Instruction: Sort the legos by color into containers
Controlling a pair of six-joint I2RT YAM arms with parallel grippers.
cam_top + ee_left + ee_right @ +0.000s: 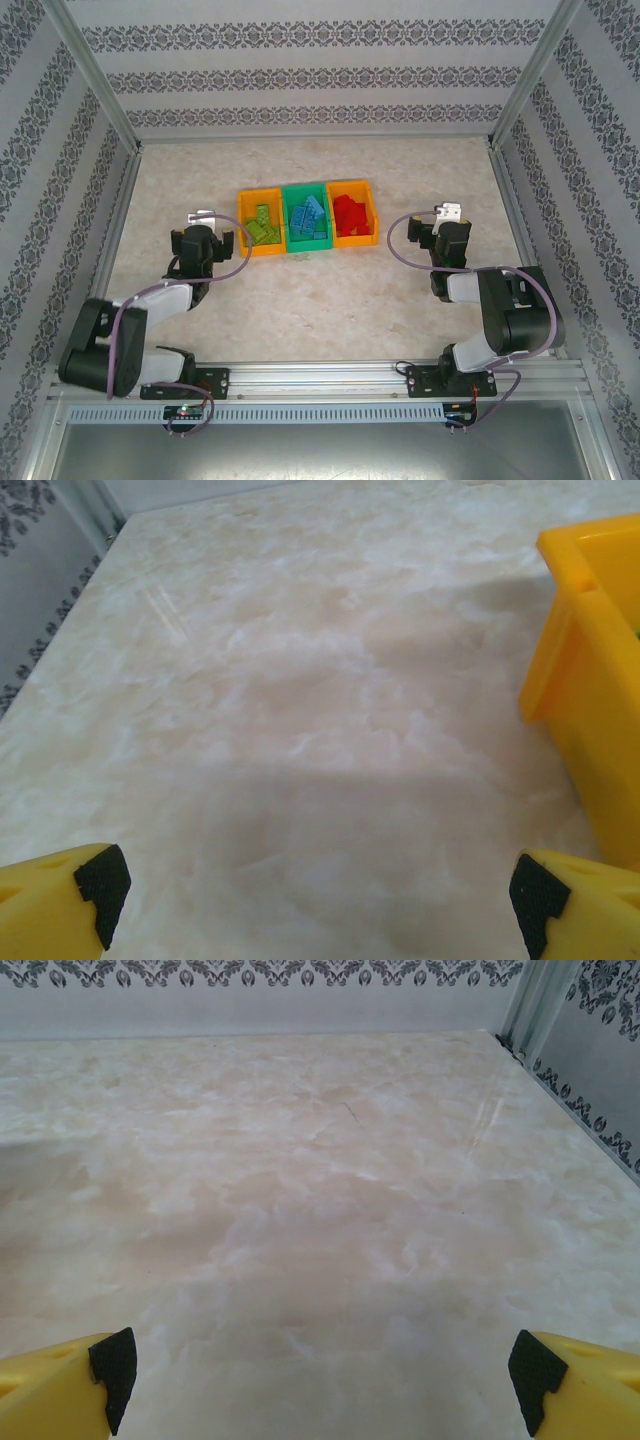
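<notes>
We find small studded plastic bricks (307, 218) colour-sorted in three joined orange-and-green plastic bins (307, 248) toward the table (330, 300)'s far edge. The left gripper (320, 885) and right gripper (320, 1365) gape empty, so we should back away without nudging the bins.

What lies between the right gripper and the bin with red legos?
From the right gripper to that bin: bare table and the arm's light purple cable, top view.

R gripper (320, 1385) spread wide: yellow fingers (45, 1390) w/ black pads (113, 1370) at bottom L & R corners, well apart. Beige marble table (320, 1190) btwn and ahead. Patterned wall (250, 995) at back, metal post (535, 1005) top-R.
</notes>
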